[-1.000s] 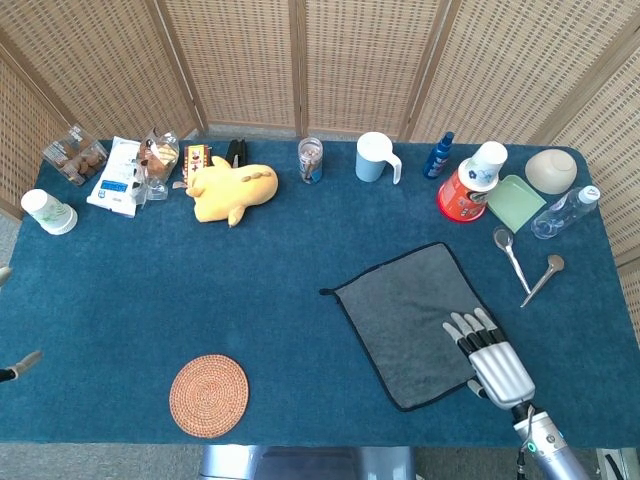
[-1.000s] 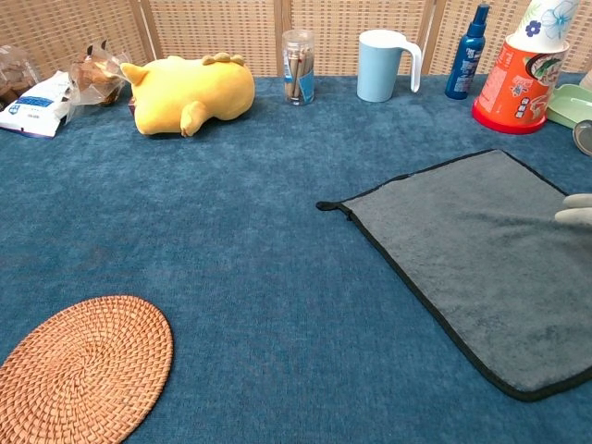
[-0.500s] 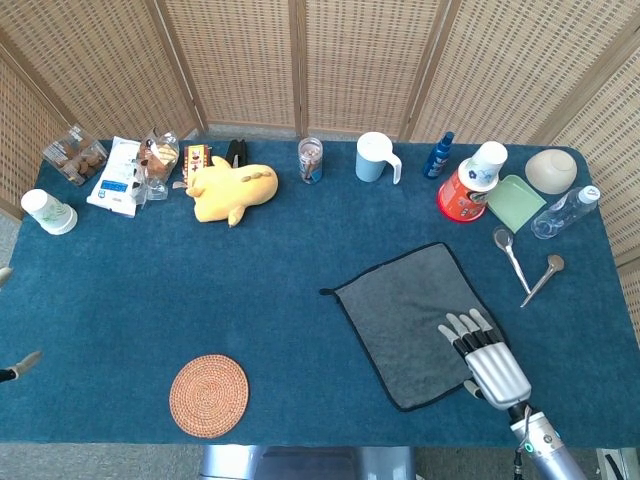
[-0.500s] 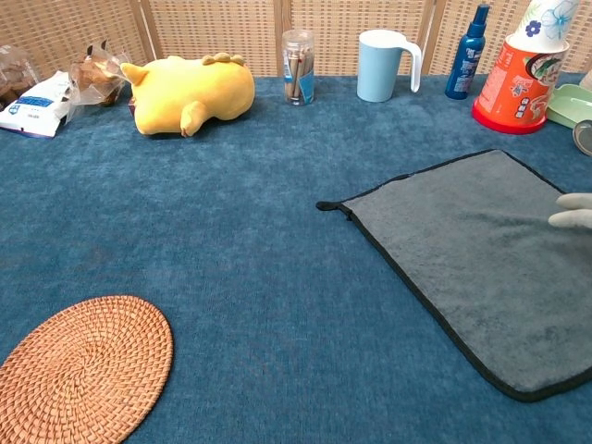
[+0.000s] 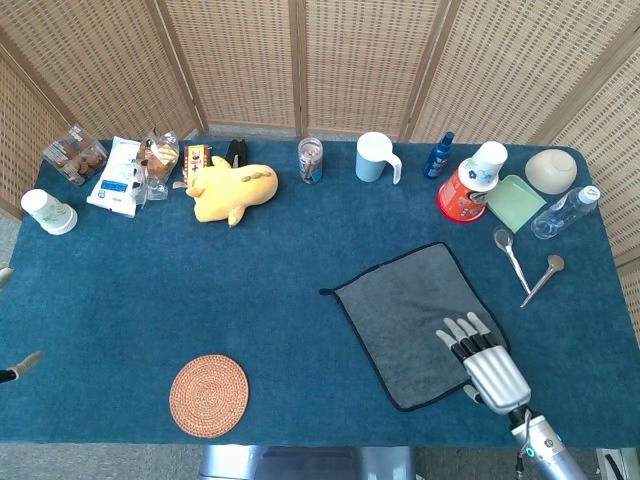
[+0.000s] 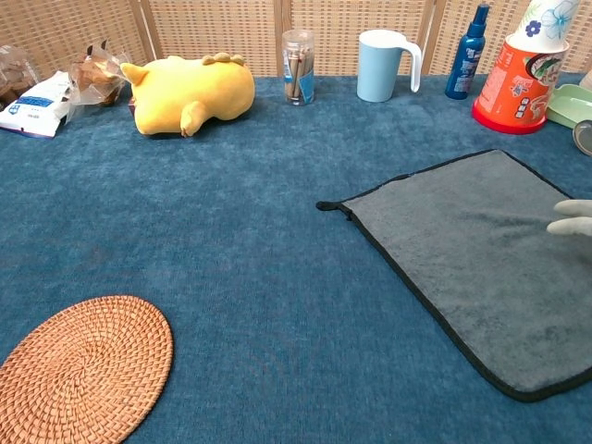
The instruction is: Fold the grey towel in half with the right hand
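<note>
Fingers: the fingers (image 5: 462, 331) of the right hand (image 5: 484, 362) are held out flat and a little apart over the grey towel (image 5: 412, 320). Nothing is held in them. Whether the towel is touched by them cannot be told.
Left hand: only two fingertips, wide apart, are seen at the left edge of the head view, so it is open.
Towel: it is laid flat and open on the blue surface (image 5: 250, 290), turned at a slant, near the front right side. No fold has been made yet.
Step in hand: an edge or corner must be caught first, it is judged.
How it is done well: the near right edge, close under the hand, should be pinched, not just pressed. The edge should be lifted only a little, then carried over to the far left edge, so that the edges are matched.
Care: the cloth is soft and may be bunched up or dragged along if it is pushed flat.
Nearby: two spoons (image 5: 527, 266) lie just beside the towel on the right and should not be knocked.
</note>
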Action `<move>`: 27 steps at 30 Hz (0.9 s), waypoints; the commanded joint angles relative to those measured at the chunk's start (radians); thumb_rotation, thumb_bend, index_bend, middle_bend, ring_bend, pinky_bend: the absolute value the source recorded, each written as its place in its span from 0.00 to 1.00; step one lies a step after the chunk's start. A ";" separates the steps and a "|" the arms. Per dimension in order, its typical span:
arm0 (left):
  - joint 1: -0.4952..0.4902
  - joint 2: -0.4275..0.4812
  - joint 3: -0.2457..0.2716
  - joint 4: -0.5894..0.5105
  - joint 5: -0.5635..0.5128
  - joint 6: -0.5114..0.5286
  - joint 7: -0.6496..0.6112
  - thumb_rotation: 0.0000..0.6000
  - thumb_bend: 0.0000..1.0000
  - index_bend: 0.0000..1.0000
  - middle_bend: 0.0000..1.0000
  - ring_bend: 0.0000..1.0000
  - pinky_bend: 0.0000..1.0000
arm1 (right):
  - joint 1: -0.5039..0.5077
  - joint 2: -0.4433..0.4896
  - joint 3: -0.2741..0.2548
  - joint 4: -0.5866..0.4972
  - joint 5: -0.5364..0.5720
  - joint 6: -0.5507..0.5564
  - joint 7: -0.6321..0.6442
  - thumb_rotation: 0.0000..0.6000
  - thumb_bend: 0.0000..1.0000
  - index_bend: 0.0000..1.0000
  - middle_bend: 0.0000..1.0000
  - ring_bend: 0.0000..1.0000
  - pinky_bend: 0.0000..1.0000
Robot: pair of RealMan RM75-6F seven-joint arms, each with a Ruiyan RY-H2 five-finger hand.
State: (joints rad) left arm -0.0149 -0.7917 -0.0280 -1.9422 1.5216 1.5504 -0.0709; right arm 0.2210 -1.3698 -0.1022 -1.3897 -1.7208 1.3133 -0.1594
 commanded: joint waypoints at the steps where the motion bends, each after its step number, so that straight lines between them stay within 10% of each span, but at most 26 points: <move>1: -0.001 0.000 0.001 0.000 0.001 -0.003 0.000 1.00 0.13 0.00 0.00 0.00 0.00 | 0.003 -0.006 0.000 0.008 0.001 -0.005 0.000 1.00 0.00 0.11 0.00 0.00 0.00; 20: -0.002 0.004 0.000 0.005 -0.010 -0.009 -0.015 1.00 0.13 0.00 0.00 0.00 0.00 | 0.030 -0.050 0.038 0.048 0.030 -0.011 0.032 1.00 0.00 0.13 0.00 0.00 0.00; 27: -0.002 0.002 0.001 0.002 -0.007 -0.010 -0.008 1.00 0.13 0.00 0.00 0.00 0.00 | 0.027 -0.060 0.028 0.076 0.007 0.025 0.088 1.00 0.00 0.41 0.00 0.00 0.03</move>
State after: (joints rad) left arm -0.0167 -0.7893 -0.0267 -1.9404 1.5148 1.5408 -0.0786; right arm 0.2493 -1.4263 -0.0697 -1.3218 -1.7071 1.3299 -0.0853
